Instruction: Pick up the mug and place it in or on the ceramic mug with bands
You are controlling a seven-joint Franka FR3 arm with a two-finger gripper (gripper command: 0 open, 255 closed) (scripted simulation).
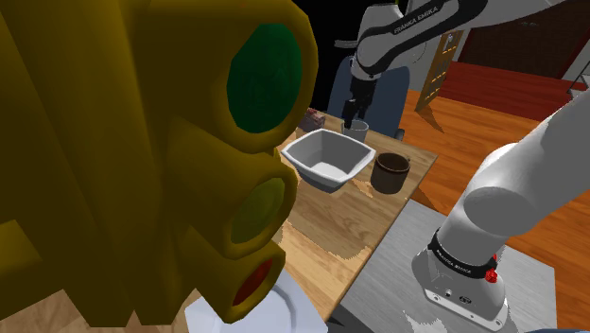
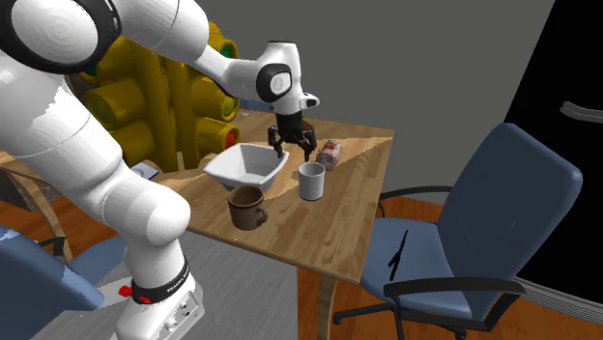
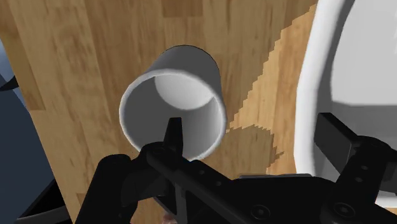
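A plain white mug [image 2: 311,181] stands upright on the wooden table [image 2: 338,208], next to a white bowl [image 2: 246,166]. The dark brown mug [image 2: 246,208] with a lighter rim stands nearer the arm's base, beside the bowl. My black gripper [image 2: 292,145] hangs open just above the white mug [image 1: 357,126] and holds nothing. In the wrist view one finger [image 3: 173,137] lies over the white mug's [image 3: 175,105] rim. The other finger [image 3: 343,137] lies over the rim of the bowl [image 3: 356,63]. The brown mug [image 1: 390,173] sits on the shoulder view's right of the bowl [image 1: 326,159].
A big yellow traffic-light-like object [image 1: 142,161] rises at the shoulder view's left, close to the camera. A small pinkish packet [image 2: 330,153] lies behind the white mug. A blue office chair [image 2: 502,193] stands past the table's edge, with a black area behind it.
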